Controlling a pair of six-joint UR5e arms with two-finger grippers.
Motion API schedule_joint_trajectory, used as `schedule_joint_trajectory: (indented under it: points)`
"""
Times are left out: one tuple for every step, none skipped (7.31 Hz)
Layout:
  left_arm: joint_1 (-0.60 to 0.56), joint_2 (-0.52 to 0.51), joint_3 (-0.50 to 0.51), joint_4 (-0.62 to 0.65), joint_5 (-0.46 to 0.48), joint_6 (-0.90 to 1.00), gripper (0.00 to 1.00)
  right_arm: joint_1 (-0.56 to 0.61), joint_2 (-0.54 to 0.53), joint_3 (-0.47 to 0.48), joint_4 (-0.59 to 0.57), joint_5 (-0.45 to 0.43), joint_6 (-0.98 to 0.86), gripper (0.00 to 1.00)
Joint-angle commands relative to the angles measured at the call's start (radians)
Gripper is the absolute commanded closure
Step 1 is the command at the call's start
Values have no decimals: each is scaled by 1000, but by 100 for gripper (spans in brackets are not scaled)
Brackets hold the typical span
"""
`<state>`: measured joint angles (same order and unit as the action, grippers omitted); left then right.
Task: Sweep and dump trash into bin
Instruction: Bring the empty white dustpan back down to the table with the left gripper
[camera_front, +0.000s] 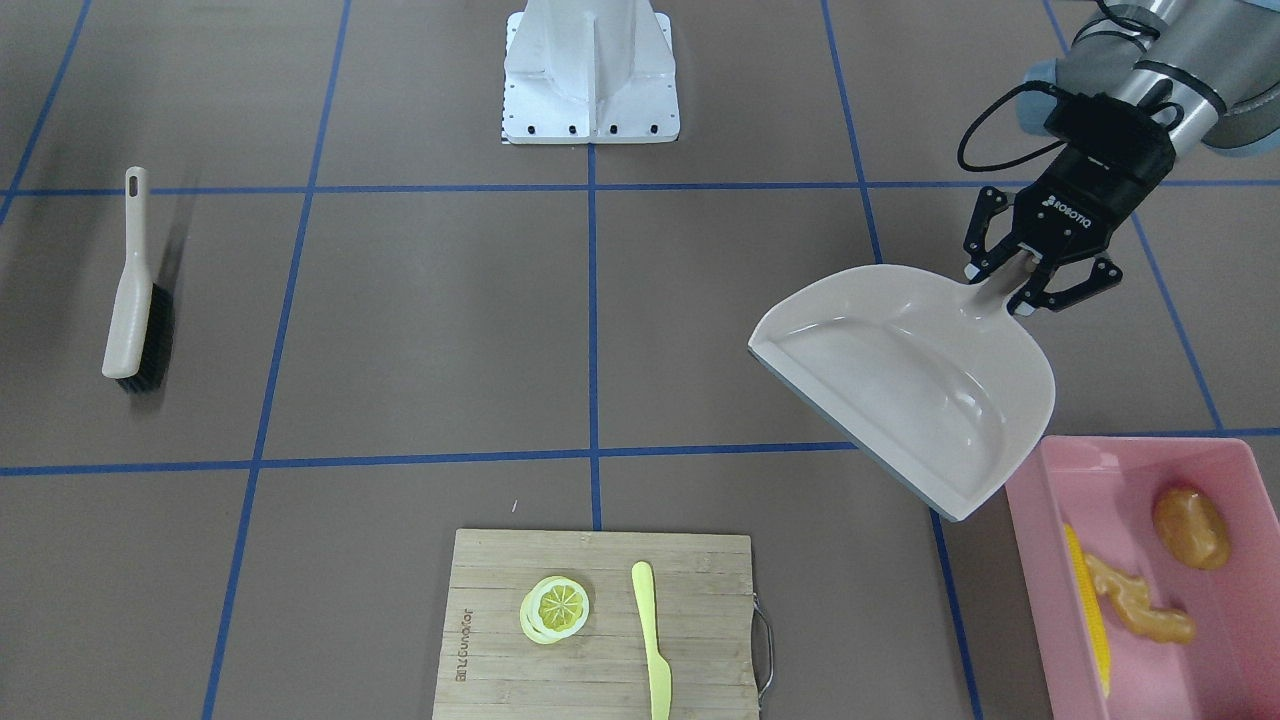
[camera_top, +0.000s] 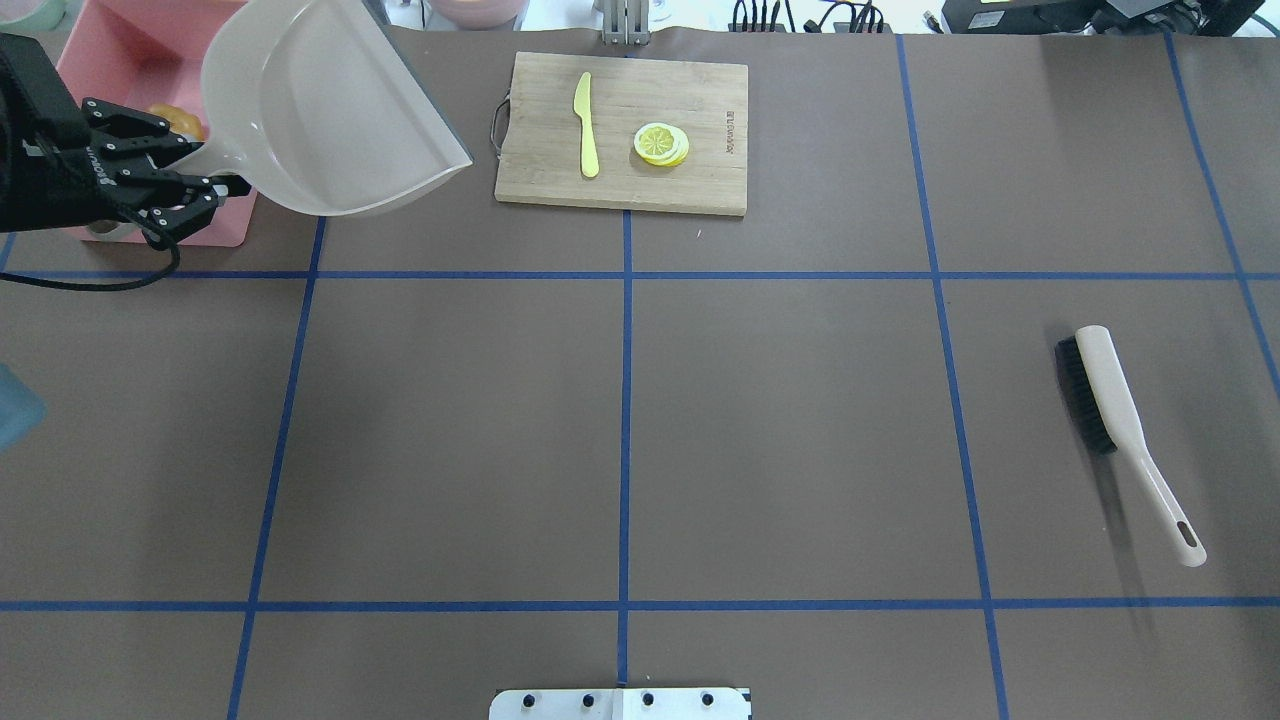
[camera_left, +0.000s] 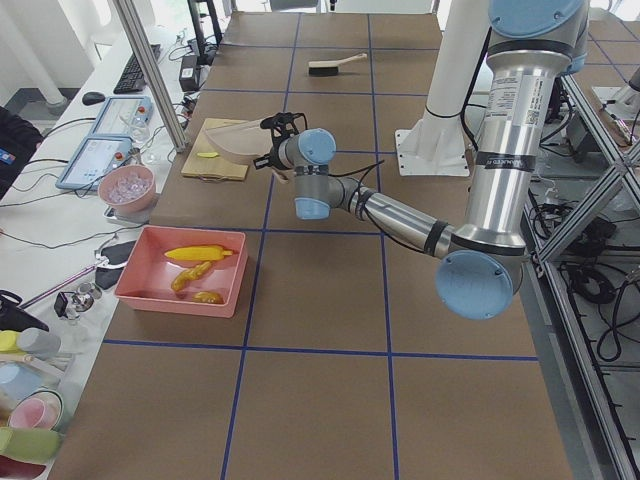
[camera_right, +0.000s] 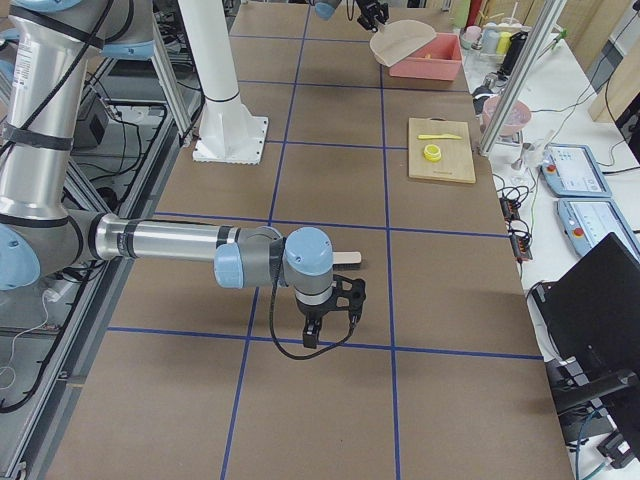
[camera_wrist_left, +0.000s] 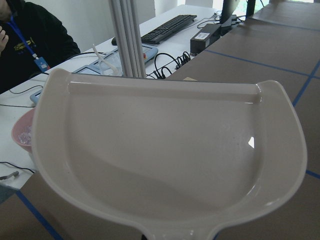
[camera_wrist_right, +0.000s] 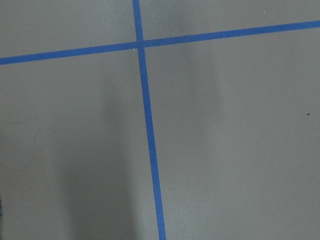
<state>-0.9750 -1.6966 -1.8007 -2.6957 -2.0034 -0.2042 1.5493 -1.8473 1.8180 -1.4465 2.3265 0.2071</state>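
Note:
My left gripper (camera_front: 1005, 285) is shut on the handle of the beige dustpan (camera_front: 900, 380) and holds it tilted in the air, its lower corner at the edge of the pink bin (camera_front: 1040, 520). The pan is empty in the left wrist view (camera_wrist_left: 165, 165). In the bin lie the yellow corn cob (camera_front: 1088, 610), the tan ginger root (camera_front: 1140, 600) and the orange-brown lump (camera_front: 1190, 527). My right gripper (camera_right: 325, 325) shows only in the exterior right view, hanging over the table near the brush (camera_right: 348, 259); it is open.
The brush (camera_top: 1110, 420) lies flat on the table on my right side. A wooden cutting board (camera_front: 500, 620) at the far middle bears a lemon slice (camera_front: 555, 608) and a yellow plastic knife (camera_front: 650, 640). The robot base plate (camera_front: 590, 100) stands at the near middle.

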Motion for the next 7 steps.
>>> schedule_joint_trajectory:
  points:
    - [86, -9, -11, 60, -66, 52, 100, 0, -1, 0, -2, 4, 1, 0]
    - [163, -9, -11, 72, -67, 54, 100, 0, -1, 0, -2, 4, 1, 0]
    - [224, -12, -8, 88, -84, 60, 100, 0, -1, 0, 0, 4, 1, 0]
    - [286, -23, -3, 102, -89, 160, 100, 0, 6, 0, 0, 1, 1, 0]
    - [301, -25, -11, 197, -109, 264, 100, 0, 2, 0, 0, 1, 1, 0]
    - [302, -26, -6, 250, -162, 341, 100, 0, 2, 0, 0, 4, 1, 0]
    - [302, -32, 3, 270, -170, 412, 100, 0, 5, 0, 0, 5, 1, 0]
